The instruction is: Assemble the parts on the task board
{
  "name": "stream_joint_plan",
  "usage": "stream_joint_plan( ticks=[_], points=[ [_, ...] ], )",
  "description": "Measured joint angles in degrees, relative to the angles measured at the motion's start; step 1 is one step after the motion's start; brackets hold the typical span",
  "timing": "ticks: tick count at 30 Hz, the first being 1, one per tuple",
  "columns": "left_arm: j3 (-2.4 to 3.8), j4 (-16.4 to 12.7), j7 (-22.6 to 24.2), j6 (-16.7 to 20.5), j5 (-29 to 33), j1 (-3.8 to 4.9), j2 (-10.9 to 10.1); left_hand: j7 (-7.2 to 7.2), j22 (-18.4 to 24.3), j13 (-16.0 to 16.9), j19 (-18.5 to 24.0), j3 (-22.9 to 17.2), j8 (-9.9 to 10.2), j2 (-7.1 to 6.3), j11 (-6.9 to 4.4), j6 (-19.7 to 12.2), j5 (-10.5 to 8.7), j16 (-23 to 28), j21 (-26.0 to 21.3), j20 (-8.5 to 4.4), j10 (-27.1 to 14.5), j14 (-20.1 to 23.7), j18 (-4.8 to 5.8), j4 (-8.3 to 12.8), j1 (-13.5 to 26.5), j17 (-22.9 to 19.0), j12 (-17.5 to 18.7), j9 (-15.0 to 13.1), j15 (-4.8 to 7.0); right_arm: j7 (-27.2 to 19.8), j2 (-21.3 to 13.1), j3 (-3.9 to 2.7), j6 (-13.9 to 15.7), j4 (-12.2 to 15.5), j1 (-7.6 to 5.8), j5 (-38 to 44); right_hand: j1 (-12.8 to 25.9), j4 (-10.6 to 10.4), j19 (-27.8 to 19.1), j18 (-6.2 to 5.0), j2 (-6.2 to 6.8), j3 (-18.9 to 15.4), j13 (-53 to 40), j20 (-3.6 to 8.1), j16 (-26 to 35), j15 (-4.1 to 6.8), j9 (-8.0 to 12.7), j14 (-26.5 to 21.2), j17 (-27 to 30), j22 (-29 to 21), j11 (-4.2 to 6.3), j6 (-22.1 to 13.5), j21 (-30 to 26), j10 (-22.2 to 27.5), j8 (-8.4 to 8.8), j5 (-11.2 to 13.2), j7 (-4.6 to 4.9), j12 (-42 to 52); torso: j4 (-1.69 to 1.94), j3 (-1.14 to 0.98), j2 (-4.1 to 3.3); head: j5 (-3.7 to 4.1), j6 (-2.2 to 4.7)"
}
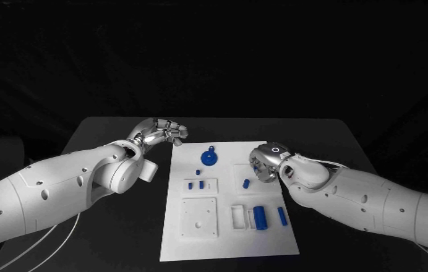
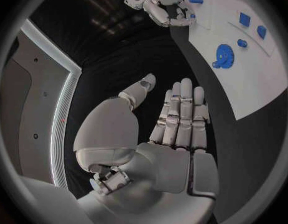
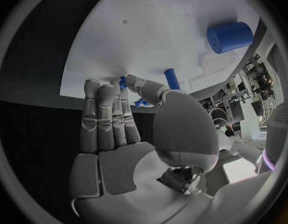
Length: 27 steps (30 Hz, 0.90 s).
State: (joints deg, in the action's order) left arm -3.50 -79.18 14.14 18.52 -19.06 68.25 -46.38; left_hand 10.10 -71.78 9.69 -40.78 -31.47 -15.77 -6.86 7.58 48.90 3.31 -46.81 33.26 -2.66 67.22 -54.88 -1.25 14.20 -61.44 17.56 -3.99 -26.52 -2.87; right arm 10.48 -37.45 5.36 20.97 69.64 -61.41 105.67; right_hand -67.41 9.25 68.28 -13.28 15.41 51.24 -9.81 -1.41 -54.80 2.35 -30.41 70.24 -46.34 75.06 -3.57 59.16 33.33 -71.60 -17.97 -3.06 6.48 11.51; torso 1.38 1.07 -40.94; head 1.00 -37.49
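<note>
The white task board [image 1: 228, 235] lies in the middle of the black table. A blue gear [image 1: 209, 157] sits near its far end, small blue blocks [image 1: 196, 185] stand mid-board, and a blue cylinder [image 1: 260, 217] and a thin blue peg [image 1: 282, 216] lie near the right side. My left hand [image 1: 163, 131] hovers off the board's far left corner, fingers straight and empty [image 2: 178, 124]. My right hand [image 1: 266, 161] hangs low over the board's right side, fingers closing around a small blue piece. The right wrist view shows the cylinder [image 3: 230, 37] and the peg [image 3: 173, 78] beyond its fingers.
A raised white square plate [image 1: 198, 216] and a small white bracket [image 1: 237, 216] sit on the board's near half. Bare black table [image 1: 107, 235] runs along both sides of the board. The left wrist view shows the gear [image 2: 223, 56] and my right hand [image 2: 159, 5] across the board.
</note>
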Motion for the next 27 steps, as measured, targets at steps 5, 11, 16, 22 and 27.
stream_joint_plan(
  ticks=[5,11,16,22,27],
  points=[
    [0.00,0.00,-0.08,-0.04,0.01,0.01,0.00,0.00,0.00,-0.05,0.00,0.00,0.00,0.00,0.09,0.00,0.00,0.22,0.00,0.00,-0.09,-0.21,0.01,0.00,0.00,0.06,0.00,0.00,-0.20,0.67,0.18,0.14,0.05,0.06,-0.01,1.15,-0.24,0.80,0.30,0.00,-0.75,0.32,0.02,0.29,-0.58,0.30,0.03,0.33,-0.54,0.00,0.32,0.93,0.85,-0.93,-0.27,0.00,-0.35,-0.10,0.00,0.00,0.01,0.00,-0.12],
    [0.00,-0.03,-0.14,-0.06,0.02,0.02,-0.01,0.00,0.00,-0.05,0.00,0.00,0.00,0.00,0.09,0.00,0.00,0.22,-0.22,0.00,-0.09,-0.21,0.02,0.00,0.00,0.13,0.00,0.00,-0.20,1.70,0.37,0.24,0.11,0.23,0.03,2.57,-0.18,1.21,0.65,0.03,-0.95,0.72,-0.27,0.62,-0.94,0.84,0.04,1.06,-1.36,-0.02,0.69,1.93,1.97,-2.14,-0.61,0.00,-0.76,-0.51,-0.06,-0.01,0.01,0.01,-0.16],
    [0.00,-0.03,-0.15,-0.06,0.02,0.02,-0.04,0.00,0.00,-0.05,0.00,0.00,0.00,0.00,0.09,0.00,0.00,0.22,-0.22,0.00,-0.09,-0.21,0.02,0.00,0.00,0.15,0.00,0.00,-0.20,2.30,0.33,0.29,0.34,0.42,0.10,3.39,0.07,1.51,0.92,0.04,-1.19,1.02,-0.32,0.72,-1.24,1.18,0.02,1.41,-1.86,-0.03,0.91,2.41,2.73,-2.95,-0.87,0.01,-0.85,-0.83,-0.05,-0.04,0.01,0.04,-0.16],
    [0.00,-0.02,-0.16,-0.04,0.03,0.02,-0.15,0.00,0.00,-0.07,0.00,0.00,0.00,0.23,0.09,0.00,0.00,0.22,-0.22,0.00,-0.09,-0.20,0.03,0.00,-0.23,0.18,0.00,0.01,-0.20,2.76,0.22,0.35,0.76,0.66,0.21,4.02,0.07,1.68,1.15,0.04,-1.18,1.17,-0.33,0.93,-1.33,1.20,0.03,1.46,-2.15,-0.04,1.12,2.70,2.95,-3.16,-0.87,0.01,-1.14,-0.70,-0.05,-0.05,0.01,0.01,-0.16],
    [0.00,0.05,-0.17,-0.04,0.03,0.03,-0.15,0.00,0.00,-0.09,0.00,0.00,0.00,0.23,0.08,0.00,0.00,0.22,-0.22,0.00,-0.09,-0.20,0.03,0.00,-0.23,0.24,0.00,0.01,-0.20,3.01,0.14,0.39,1.17,0.79,0.30,4.26,0.07,1.84,1.24,0.04,-1.17,1.33,-0.40,1.02,-1.33,1.32,0.03,1.73,-2.29,-0.05,1.12,2.71,3.28,-3.56,-0.87,0.01,-1.14,-0.69,-0.05,-0.07,0.01,-0.02,-0.16]
  ],
)
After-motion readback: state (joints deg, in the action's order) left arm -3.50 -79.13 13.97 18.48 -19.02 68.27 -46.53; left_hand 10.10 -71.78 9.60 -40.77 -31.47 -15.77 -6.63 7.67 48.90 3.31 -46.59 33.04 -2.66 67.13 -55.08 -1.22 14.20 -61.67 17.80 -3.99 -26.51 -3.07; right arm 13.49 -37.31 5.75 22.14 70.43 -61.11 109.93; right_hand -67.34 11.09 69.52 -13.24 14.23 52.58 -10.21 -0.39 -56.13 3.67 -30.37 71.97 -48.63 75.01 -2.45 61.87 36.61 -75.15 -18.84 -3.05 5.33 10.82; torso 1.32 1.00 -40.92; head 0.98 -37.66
